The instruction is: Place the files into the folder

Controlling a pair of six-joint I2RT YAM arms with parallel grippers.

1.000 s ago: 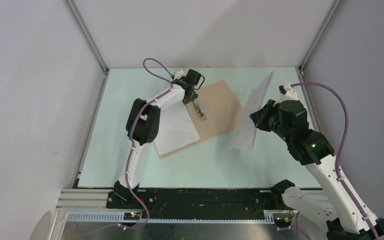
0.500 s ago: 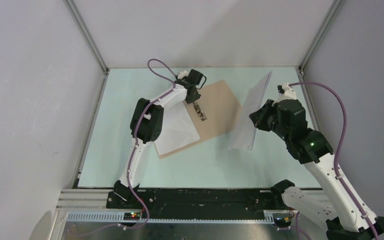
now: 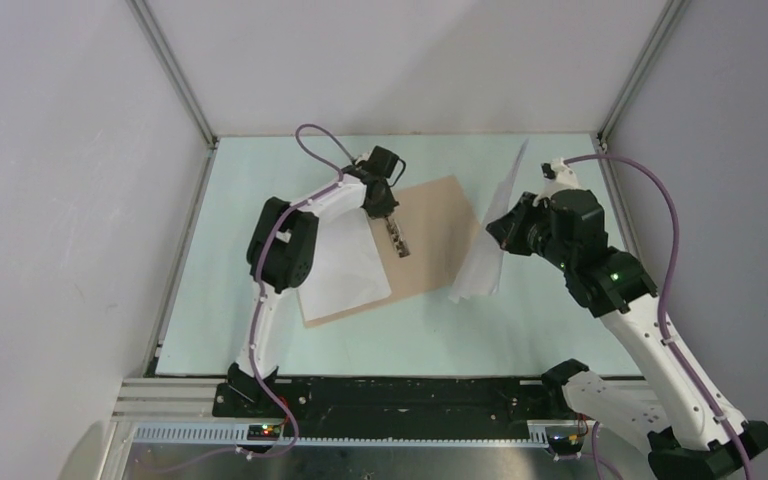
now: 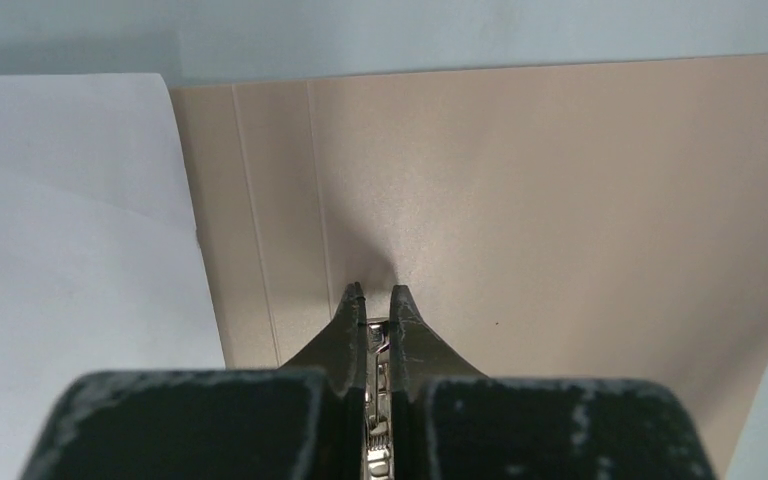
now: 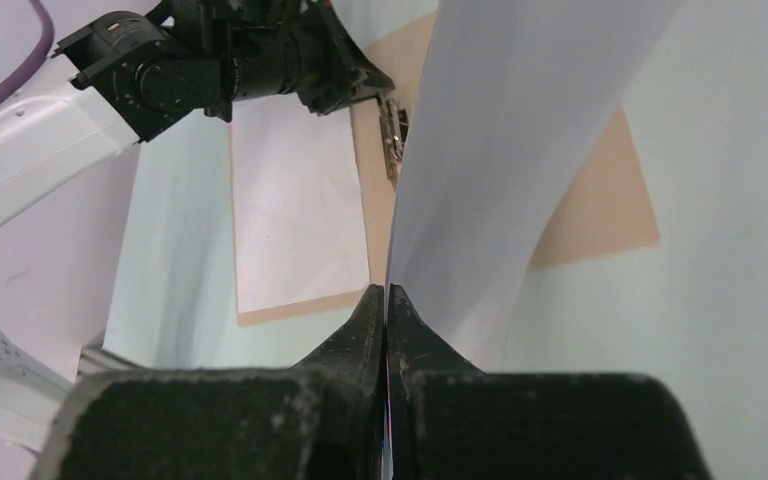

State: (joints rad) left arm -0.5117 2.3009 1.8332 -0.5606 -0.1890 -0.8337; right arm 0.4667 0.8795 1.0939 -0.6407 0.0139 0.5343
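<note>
The tan folder lies open at the table's middle, and its metal clip runs along the spine. My left gripper is shut on that clip; in the left wrist view the fingertips pinch the clip over the folder. A white leaf covers the folder's left half. My right gripper is shut on the files, white sheets held on edge above the folder's right side. The right wrist view shows the gripper, the files and the folder.
Pale green table with metal frame posts at the back corners. A black rail with the arm bases runs along the near edge. The left arm reaches across the far side of the folder.
My left gripper has closed onto the clip, and the folder has slid and turned slightly to the near left. My right gripper has carried the files a little left, tilting them.
</note>
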